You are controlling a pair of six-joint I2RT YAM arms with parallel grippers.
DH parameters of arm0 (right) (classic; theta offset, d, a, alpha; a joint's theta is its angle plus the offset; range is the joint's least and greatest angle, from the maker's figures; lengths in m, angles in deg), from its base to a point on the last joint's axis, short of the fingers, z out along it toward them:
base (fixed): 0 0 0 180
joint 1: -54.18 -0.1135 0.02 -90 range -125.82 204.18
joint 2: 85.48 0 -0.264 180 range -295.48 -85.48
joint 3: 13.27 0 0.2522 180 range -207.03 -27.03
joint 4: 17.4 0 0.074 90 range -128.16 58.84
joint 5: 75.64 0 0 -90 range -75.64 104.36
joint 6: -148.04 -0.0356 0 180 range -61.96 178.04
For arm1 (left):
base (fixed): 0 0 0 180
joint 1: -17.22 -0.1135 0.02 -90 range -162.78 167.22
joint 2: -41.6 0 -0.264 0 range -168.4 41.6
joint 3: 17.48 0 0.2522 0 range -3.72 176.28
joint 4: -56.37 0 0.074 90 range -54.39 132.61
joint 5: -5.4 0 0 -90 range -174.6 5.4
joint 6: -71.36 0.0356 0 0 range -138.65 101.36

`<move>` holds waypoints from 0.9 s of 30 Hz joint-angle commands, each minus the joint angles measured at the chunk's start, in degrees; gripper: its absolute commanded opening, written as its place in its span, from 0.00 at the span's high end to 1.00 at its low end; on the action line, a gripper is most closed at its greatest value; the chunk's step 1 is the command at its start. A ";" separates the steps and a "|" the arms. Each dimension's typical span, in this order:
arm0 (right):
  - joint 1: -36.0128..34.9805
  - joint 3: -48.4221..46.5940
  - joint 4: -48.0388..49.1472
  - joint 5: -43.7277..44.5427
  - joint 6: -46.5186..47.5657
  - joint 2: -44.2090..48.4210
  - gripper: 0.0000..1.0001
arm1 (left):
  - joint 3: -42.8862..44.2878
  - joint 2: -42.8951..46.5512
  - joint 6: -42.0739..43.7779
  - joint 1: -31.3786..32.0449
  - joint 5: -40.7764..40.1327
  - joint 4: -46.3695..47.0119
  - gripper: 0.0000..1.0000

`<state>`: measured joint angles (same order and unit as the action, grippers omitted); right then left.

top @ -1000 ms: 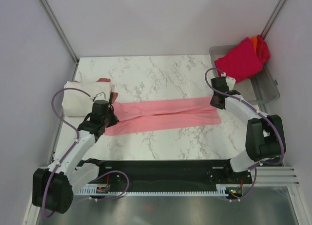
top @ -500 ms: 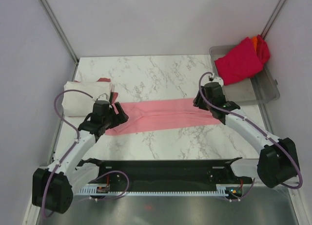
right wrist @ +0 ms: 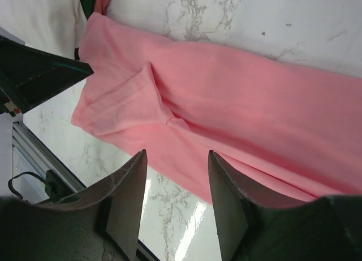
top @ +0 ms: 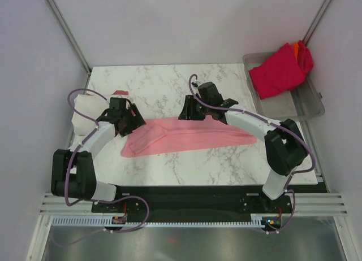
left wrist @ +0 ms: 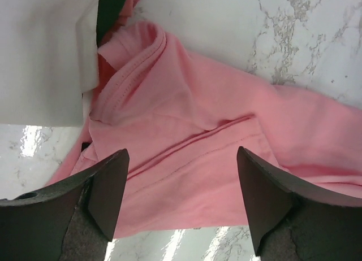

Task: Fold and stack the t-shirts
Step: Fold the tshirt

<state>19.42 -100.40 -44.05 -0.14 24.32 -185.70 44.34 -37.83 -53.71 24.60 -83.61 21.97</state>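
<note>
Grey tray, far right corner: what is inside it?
A crumpled crimson t-shirt fills the far end of the grey tray, with an orange t-shirt showing behind it. Whatever lies beneath them is covered.

The worktop (top: pixel 164 83) is white marble veined grey, the long folded t-shirt (top: pixel 186 135) plain light pink, the folded shirt (top: pixel 83 115) cream-white, the tray (top: pixel 300 105) translucent grey, its 2 garments a crimson shirt (top: pixel 277 72) and an orange shirt (top: pixel 306 55).

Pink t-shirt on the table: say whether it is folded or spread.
Folded: the pink t-shirt lies as a long narrow band on the table, and the left wrist view shows it doubled over itself.
</note>
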 commanded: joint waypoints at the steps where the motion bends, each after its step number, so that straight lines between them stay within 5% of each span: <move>1: -0.31 -5.46 0.58 -5.27 0.05 -2.69 0.44 | 3.36 -3.51 -1.76 -1.05 2.26 0.78 0.16; 3: -0.30 -7.66 -2.92 -4.66 1.63 -3.57 0.39 | 3.54 -5.10 -2.19 -1.22 2.17 0.61 0.17; 6: -0.30 -10.66 -6.10 -3.08 3.22 -4.36 0.13 | 3.10 -7.39 -3.60 -1.49 2.35 0.69 0.18; 8: -0.48 -11.10 -6.19 -2.64 2.34 -4.71 0.09 | 2.40 -7.92 -4.83 -1.49 1.12 1.04 0.18; 17: -3.82 -15.93 -1.01 -6.68 -1.61 -14.29 0.37 | -0.77 -7.39 -5.27 -1.93 -2.30 3.86 0.20; 27: -7.16 -22.70 0.93 -6.51 -3.90 -24.05 0.39 | 0.11 -11.35 -6.94 -2.98 -7.05 0.08 0.24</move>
<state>13.02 -119.65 -45.82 -6.81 21.63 -208.87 43.83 -47.34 -59.07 22.17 -86.36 23.61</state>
